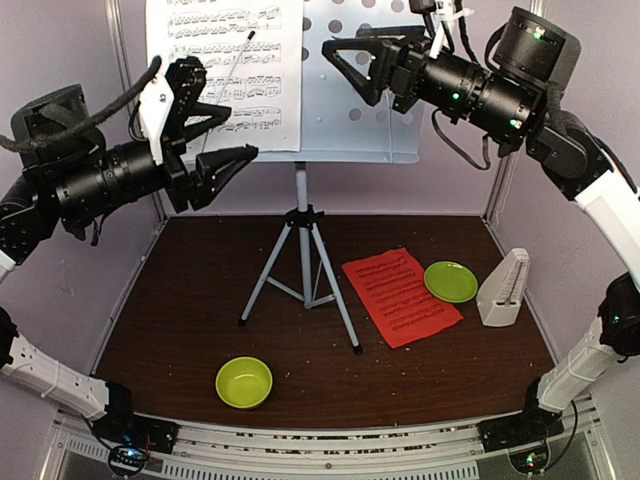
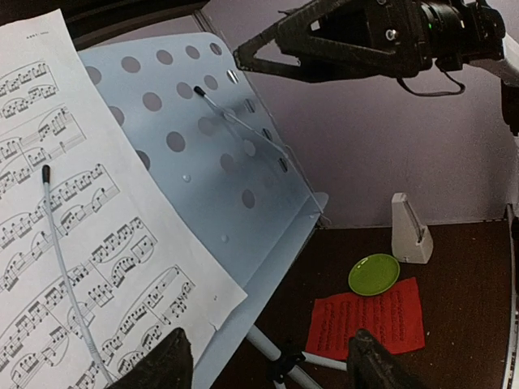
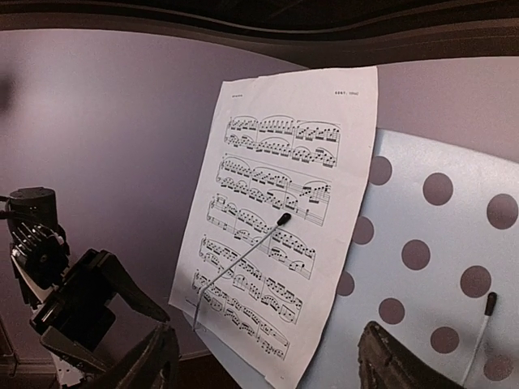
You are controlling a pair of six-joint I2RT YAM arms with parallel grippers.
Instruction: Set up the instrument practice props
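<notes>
One stand [image 1: 350,130] bearing one white page [image 1: 225,70]; one red page [image 1: 400,297], one metronome [image 1: 503,288]; left gripper [image 1: 243,132] and right gripper [image 1: 345,72] spread wide, empty.

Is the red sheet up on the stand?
No, the red sheet lies flat on the table, beside the green plate.

Perforated metal stand [image 1: 350,132], apparently matt, paper page [image 1: 205,65]

Music stand [image 1: 350,110] ahead, gap between
It blocks just beyond the left hand [image 1: 243,132] and right hand [image 1: 340,62]; open air between them.
</notes>
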